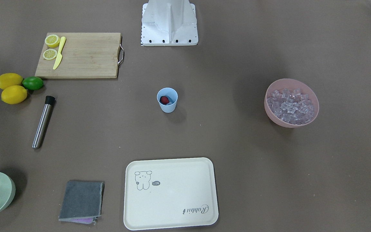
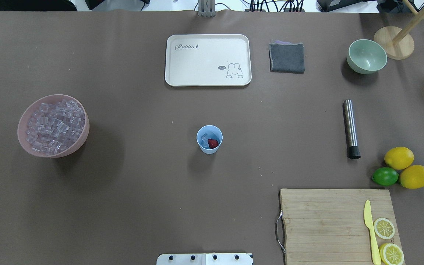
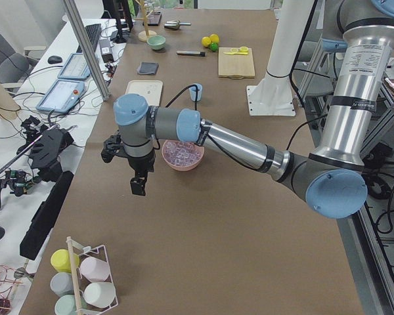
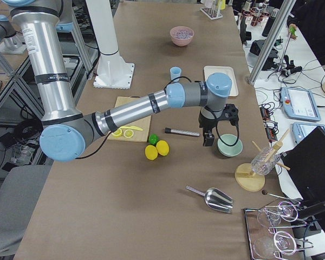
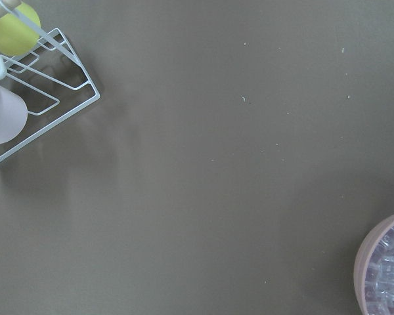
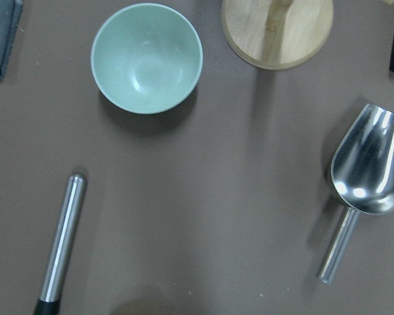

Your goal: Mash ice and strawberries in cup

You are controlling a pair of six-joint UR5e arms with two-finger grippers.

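You see the cup [image 2: 209,139] in the middle of the counter [image 2: 142,184], holding the strawberry [image 2: 213,143] and ice [image 2: 204,138], with the pink bowl [image 2: 75,148] at its 9 o'clock overhead, while both the left claw [image 3: 138,186] and right claw [image 4: 208,141] are spread.

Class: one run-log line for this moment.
light blue plastic cup: upright, holds red strawberry, clear ice cubes | black-tipped steel rod: on table | left gripper, right gripper: open
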